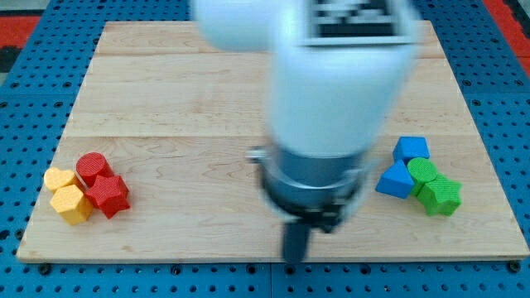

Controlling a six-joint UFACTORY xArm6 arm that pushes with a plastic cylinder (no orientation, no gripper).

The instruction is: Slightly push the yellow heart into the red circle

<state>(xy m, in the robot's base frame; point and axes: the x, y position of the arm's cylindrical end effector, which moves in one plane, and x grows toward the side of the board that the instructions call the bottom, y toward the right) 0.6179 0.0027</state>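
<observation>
The yellow heart [59,178] lies at the view's left on the wooden board [207,99], touching the red circle [92,166], which sits just to its upper right. My tip [294,260] is at the view's bottom centre, near the board's bottom edge and far to the right of both blocks. The rod and the arm above it look blurred.
A yellow hexagon [72,204] and a red star [108,195] sit just below the heart and circle. At the view's right are a blue block [411,149], a blue triangle [396,180], a green circle [425,171] and a green star [440,197].
</observation>
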